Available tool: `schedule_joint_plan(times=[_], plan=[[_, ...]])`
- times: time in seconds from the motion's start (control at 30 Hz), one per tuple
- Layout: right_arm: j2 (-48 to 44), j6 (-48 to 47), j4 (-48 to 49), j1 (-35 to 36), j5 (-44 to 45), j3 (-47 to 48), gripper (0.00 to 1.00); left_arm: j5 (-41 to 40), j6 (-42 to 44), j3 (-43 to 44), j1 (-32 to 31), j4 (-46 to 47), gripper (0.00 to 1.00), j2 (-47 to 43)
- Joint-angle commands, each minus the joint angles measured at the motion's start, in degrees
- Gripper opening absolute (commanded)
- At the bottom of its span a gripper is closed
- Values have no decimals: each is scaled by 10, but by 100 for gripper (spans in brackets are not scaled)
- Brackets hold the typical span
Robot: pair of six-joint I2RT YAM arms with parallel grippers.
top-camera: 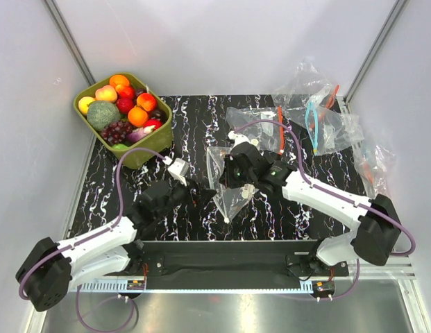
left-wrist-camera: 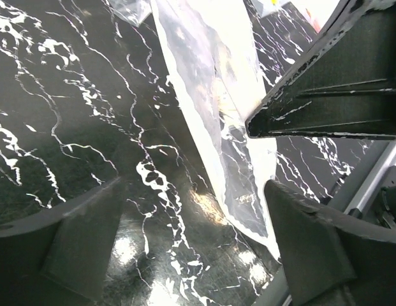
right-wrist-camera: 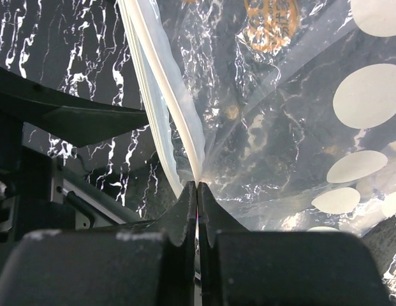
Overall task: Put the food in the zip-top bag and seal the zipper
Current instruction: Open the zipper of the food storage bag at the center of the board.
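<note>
Pinched tight on the zipper (right-wrist-camera: 164, 95) with the right gripper (right-wrist-camera: 196, 189), jaws pressed together with only the strip between them. Holding the zip-top bag (top-camera: 227, 179) up by that one edge over the middle of the table (top-camera: 201, 118), slack and mostly flat rather than gaping. Hard to tell whether its lower end rests on the table. Hovering just beside it with the left gripper (left-wrist-camera: 194, 191), spread wide and carrying nothing, bag edge close to one finger. No food (top-camera: 125, 107) bagged yet: all heaped in the green tub (top-camera: 151, 147) at the far left corner, well apart from the bag.

Likely trouble from here:
- Clamping both lips of the strip together, leaving no mouth for a fruit to drop through. Cannot tell whether one lip or both sits in the pinch.
- Slipping free of a single-point pinch once weight lands inside, given thin, slick film.
- Brushing the limp bag with the left gripper on the way to or from the tub, folding the opening shut or dragging it aside.
</note>
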Motion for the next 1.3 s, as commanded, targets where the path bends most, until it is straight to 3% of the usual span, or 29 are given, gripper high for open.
schedule_joint_plan(times=[0.0, 0.13, 0.17, 0.37, 0.43, 0.5, 0.63, 0.73, 0.97, 1.1, 1.2, 1.23, 1.27], plan=[[-26, 15, 16, 9, -3, -2, 0, 29, 0, 27, 4, 48, 89, 11], [-36, 16, 13, 14, -8, -1, 0, 28, -5, 41, 8, 34, 78, 30], [-38, 16, 10, 16, -8, 0, 0, 32, -4, 43, 9, 34, 72, 34], [-42, 14, -17, 32, -16, 10, 0, 39, -6, 46, 10, 42, 63, 46], [-43, 16, -22, 36, -17, 6, 0, 50, -4, 52, 9, 38, 51, 60], [-49, 19, -25, 38, -22, -1, 0, 57, -4, 65, 9, 32, 31, 77], [-64, 22, -32, 39, -17, -7, 0, 34, -8, 71, 9, 18, 1, 88], [-73, 29, -69, 40, 24, -2, 0, 22, -12, 70, 9, 10, 0, 87], [-56, 47, -141, 52, 92, 33, 20, 41, -12, 68, 9, 19, 0, 81], [-20, 52, -169, 92, 138, 73, 46, 45, -7, 66, 9, 20, 0, 74], [4, 67, -179, 118, 180, 96, 58, 47, -6, 60, 10, 26, 0, 67], [7, 73, -179, 123, 190, 99, 73, 46, -6, 61, 10, 26, 0, 66], [7, 83, -177, 127, 203, 98, 79, 46, -7, 61, 9, 26, 0, 65]])
